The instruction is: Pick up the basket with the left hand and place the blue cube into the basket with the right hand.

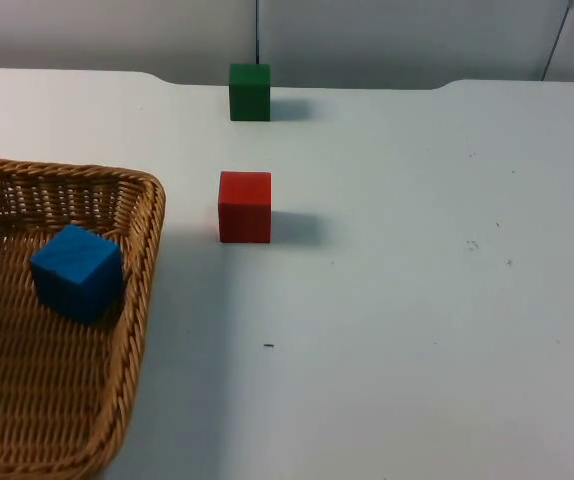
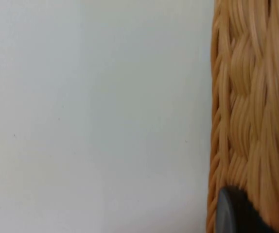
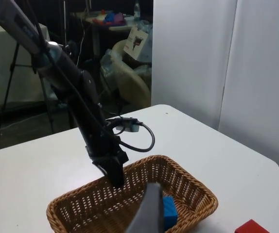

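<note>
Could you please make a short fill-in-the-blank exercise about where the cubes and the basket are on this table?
1. The blue cube lies inside the ____.
2. The cube standing nearest the grey partition wall is ____.
3. The red cube stands on the white table, between the green cube and the camera, to the ____ of the basket in the top view.
4. The left gripper holds the basket at its ____.

Missing words: basket; green; right; rim

top view high, facing down and forward, left wrist view pressed against basket [image 2: 251, 107] weave, perhaps its rim, right wrist view raised, sharing basket and table [image 1: 417, 300]
</note>
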Robot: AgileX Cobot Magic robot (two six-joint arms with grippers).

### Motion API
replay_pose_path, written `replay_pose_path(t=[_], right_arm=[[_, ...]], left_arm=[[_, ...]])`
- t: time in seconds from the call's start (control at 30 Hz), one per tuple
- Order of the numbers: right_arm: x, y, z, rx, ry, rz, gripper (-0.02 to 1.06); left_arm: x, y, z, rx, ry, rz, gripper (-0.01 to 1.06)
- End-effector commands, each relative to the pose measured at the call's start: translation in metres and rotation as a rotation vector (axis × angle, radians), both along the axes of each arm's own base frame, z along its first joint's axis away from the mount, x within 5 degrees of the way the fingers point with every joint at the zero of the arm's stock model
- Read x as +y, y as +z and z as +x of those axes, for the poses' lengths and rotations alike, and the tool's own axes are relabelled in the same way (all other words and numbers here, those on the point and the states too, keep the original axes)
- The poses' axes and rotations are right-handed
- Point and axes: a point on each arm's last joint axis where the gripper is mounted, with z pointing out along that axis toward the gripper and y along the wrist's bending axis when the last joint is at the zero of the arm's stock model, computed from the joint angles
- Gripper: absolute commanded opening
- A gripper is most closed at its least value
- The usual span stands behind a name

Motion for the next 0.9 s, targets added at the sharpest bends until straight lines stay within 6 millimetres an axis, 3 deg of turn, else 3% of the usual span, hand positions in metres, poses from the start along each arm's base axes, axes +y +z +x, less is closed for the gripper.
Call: replay_pose_path(t=[0.0, 0.1, 0.13, 0.17, 0.27, 0.37, 0.5, 0.63, 0.87], right_arm=[[0.0, 0.0, -0.001, 0.006, 0.003, 0.005, 0.74], [0.0, 0.0, -0.001, 0.006, 0.004, 0.004, 0.74], [0.0, 0.0, -0.001, 0.006, 0.004, 0.004, 0.74], [0.0, -0.001, -0.001, 0.008, 0.004, 0.002, 0.74], [0.0, -0.001, -0.001, 0.009, 0.004, 0.001, 0.74], [0.0, -0.001, -0.001, 0.009, 0.004, 0.001, 0.74], [0.0, -0.001, -0.001, 0.009, 0.004, 0.001, 0.74], [0.0, -0.001, -0.001, 0.009, 0.004, 0.001, 0.74], [0.0, 0.001, -0.001, -0.001, 0.002, 0.011, 0.74]], left_arm=[[0.003, 0.003, 0.004, -0.032, 0.007, 0.032, 0.04], [0.004, 0.003, 0.004, -0.03, -0.004, 0.041, 0.18], [0.004, 0.003, 0.004, -0.03, -0.004, 0.041, 0.18], [0.005, 0.002, 0.003, -0.027, -0.018, 0.052, 0.31], [0.005, 0.002, 0.002, -0.02, -0.025, 0.062, 0.55], [0.005, 0.002, 0.002, -0.016, -0.032, 0.065, 0.65], [0.004, 0.008, -0.002, -0.003, -0.048, 0.055, 0.67], [0.005, 0.031, -0.006, -0.037, -0.05, 0.09, 0.67], [0.005, 0.091, -0.023, -0.131, 0.001, 0.176, 0.67]])
